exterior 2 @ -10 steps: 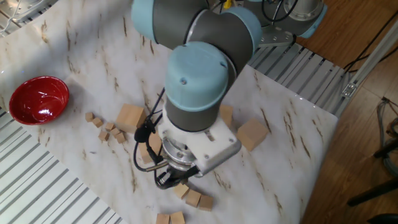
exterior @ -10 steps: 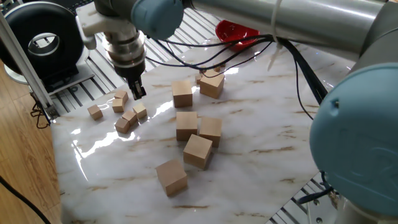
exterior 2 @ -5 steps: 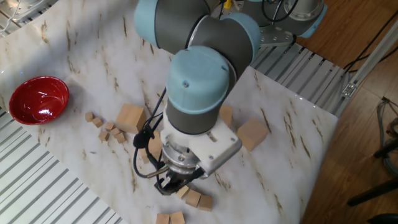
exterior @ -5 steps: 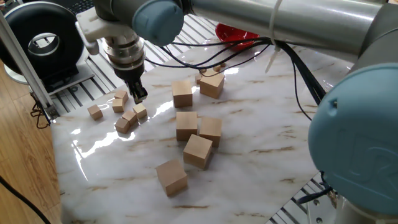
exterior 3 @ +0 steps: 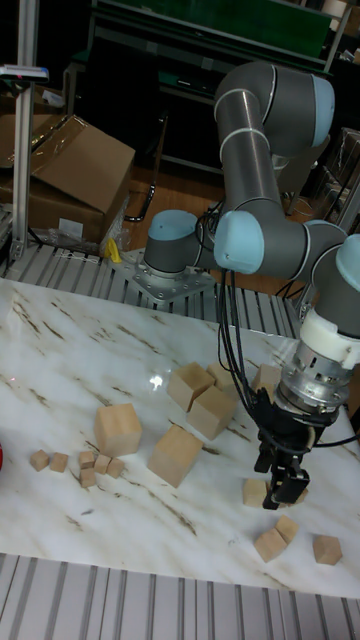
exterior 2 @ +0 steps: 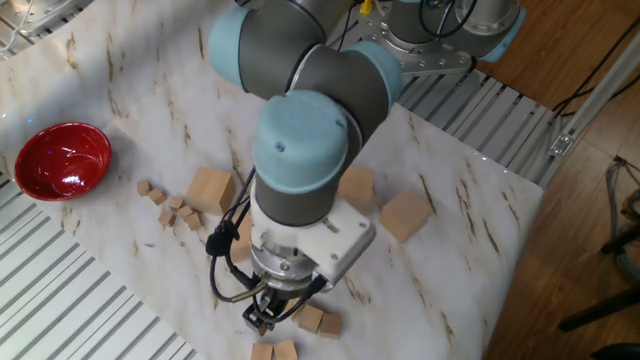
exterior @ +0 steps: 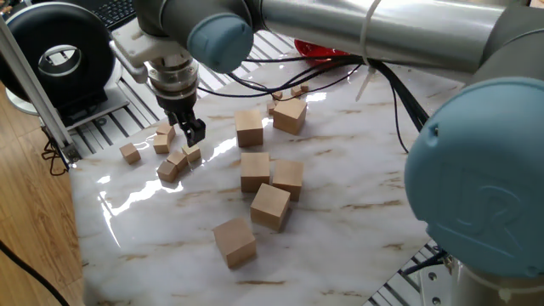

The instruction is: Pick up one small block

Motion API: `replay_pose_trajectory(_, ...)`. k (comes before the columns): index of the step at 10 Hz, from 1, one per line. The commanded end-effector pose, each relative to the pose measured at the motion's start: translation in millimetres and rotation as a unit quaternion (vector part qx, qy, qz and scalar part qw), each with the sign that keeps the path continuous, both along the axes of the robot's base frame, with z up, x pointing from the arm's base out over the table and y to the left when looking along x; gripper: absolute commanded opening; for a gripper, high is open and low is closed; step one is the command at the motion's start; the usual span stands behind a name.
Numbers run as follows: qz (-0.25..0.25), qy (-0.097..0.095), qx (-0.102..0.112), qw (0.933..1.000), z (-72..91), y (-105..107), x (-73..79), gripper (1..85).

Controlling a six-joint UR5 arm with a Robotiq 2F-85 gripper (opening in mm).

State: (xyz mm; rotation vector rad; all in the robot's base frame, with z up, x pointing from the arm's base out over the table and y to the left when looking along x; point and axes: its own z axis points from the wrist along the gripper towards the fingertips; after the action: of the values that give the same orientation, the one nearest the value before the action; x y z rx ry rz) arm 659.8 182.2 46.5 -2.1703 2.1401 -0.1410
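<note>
Several small blocks lie in a loose cluster at the table's left in one fixed view, among them one [exterior: 192, 153] directly under my gripper [exterior: 194, 134] and others [exterior: 167, 170] [exterior: 130, 153] nearby. My gripper points straight down, low over that block, fingers wide apart with nothing held. In the tall fixed view my gripper [exterior 3: 283, 487] hangs beside a small block [exterior 3: 256, 491], with more small blocks [exterior 3: 268, 544] in front. In the other fixed view my gripper [exterior 2: 262, 316] is just left of two small blocks [exterior 2: 310, 318].
Several larger tan cubes [exterior: 255, 170] [exterior: 234, 241] [exterior: 290, 115] stand to the right of the cluster. A red bowl [exterior 2: 62, 160] sits at the far corner, with a second group of small blocks [exterior 2: 175, 208] near it. Metal rails border the marble table [exterior: 357, 212].
My gripper has moved down and a little to the right, closer to the small blocks. The blocks have not moved.
</note>
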Motion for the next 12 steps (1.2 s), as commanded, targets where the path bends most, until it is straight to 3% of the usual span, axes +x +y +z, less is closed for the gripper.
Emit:
replay_pose_trajectory(1,-0.012,0.008,0.022,0.9996,-17.9,2,-2.4,62.7)
replay_pose_trajectory(2,-0.035,0.019,0.044,0.9982,-22.9,10,-9.0,62.3)
replay_pose_trajectory(4,-0.071,0.040,0.067,0.9944,-25.1,18,-21.1,64.0)
replay_pose_trajectory(8,-0.082,0.045,0.049,0.9944,-30.7,10,-27.9,63.0)
replay_pose_trajectory(12,-0.086,0.040,0.049,0.9943,-37.8,6,-30.8,59.0)
